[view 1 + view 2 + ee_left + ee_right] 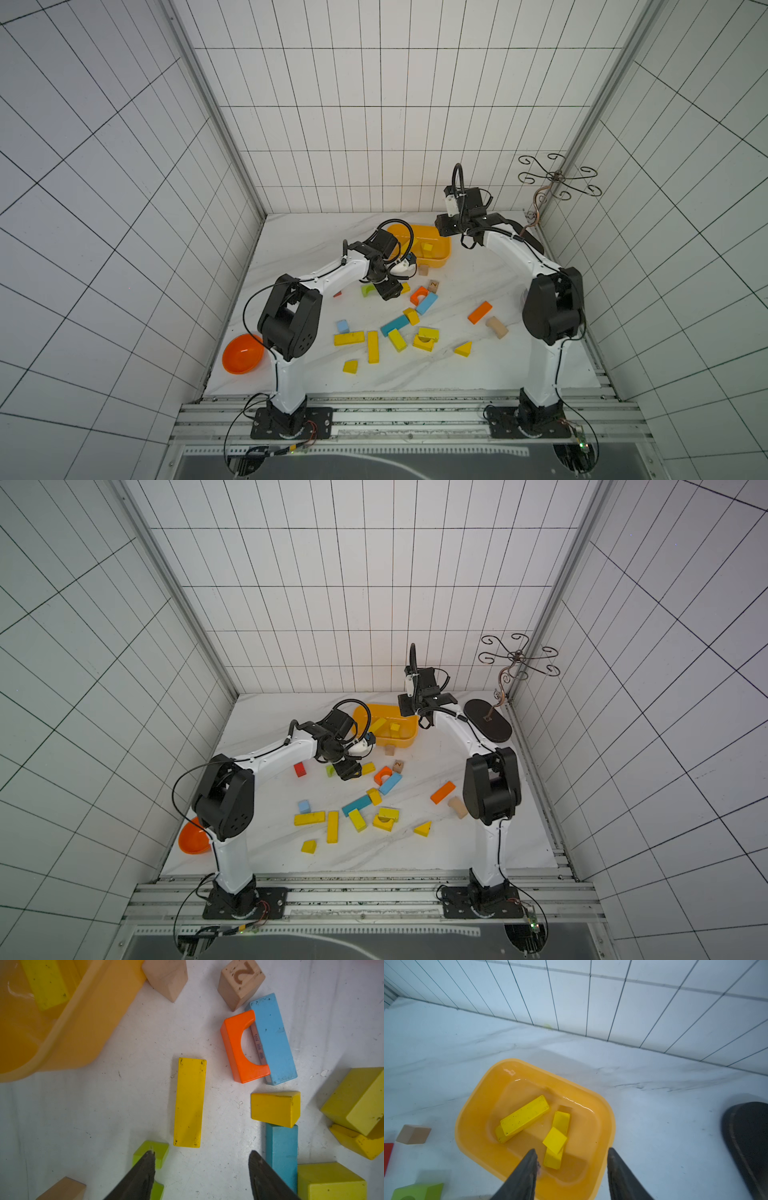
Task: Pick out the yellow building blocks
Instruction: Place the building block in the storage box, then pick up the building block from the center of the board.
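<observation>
1. The marble tabletop (519,365) carries everything in front of you, and both grippers hang above it.
2. The yellow-orange tub (473,1101) sits directly beneath your right gripper (572,1150). Its jaws stand spread with nothing between them.
3. Your left gripper (201,1154) hangs close over the table just beside the tub, jaws likewise spread and empty.
4. The loose yellow blocks (372,347) lie scattered behind the left gripper, toward the arm bases: bars, wedges and an arch piece, some of them touching.
5. Inside the tub, a long yellow bar (525,1115) lies slantwise ahead of the right fingertips. Closer in, a small yellow piece (554,1140) rests on more yellow wood, though you can't tell from here whether that is one block or two.
6. A yellow bar (189,1103) lies flat just ahead of the left fingertips, roughly in line with the gap and untouched.
7. Off to one side of that bar, an orange arch (236,1049) presses against a blue bar (272,1039).
8. A lime-green arch (160,1150) shows beneath one left finger.
</observation>
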Motion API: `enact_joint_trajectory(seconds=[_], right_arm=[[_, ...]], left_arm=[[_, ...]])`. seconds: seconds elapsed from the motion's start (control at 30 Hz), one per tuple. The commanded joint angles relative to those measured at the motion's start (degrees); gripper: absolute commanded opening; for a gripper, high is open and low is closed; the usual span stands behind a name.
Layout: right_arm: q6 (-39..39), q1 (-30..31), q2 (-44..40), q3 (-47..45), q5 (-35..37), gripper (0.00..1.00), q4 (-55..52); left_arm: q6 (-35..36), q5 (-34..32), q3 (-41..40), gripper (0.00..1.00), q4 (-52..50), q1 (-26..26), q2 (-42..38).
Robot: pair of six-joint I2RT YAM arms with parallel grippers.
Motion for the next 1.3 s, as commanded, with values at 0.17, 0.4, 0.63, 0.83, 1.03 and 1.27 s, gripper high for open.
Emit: enact_joint_trajectory(seconds=[0.17,0.4,0.63,0.83,1.03,1.27], right_arm=[[2.05,-0.93,-19.33,-21.59,0.97,0.55,4.51],[5.27,-0.93,-32.22,-33.95,-2.53,0.54,5.22],[4.61,-0.93,-38.37,-40.69,-4.96,0.54,4.28],[5.05,-0.93,-42.0,-44.35,-6.27,0.54,3.87],[5.05,-0.93,-43.93,-45.73,-6.44,0.54,2.94],[6.19,-0.93,-45.77,-47.58,-7.83,0.54,3.02]], left_arm=[[2.2,-1.82,5.33,0.7,0.61,-1.39,6.06],[3.11,-2.94,7.77,0.68,0.57,-1.98,10.01],[4.31,-5.31,7.85,0.63,1.05,-2.48,11.7],[4.84,-6.29,8.37,0.6,1.25,-2.61,13.06],[5.31,-6.73,9.72,0.51,0.53,-2.82,14.85],[6.46,-7.79,9.92,0.34,-0.32,-3.26,15.48]])
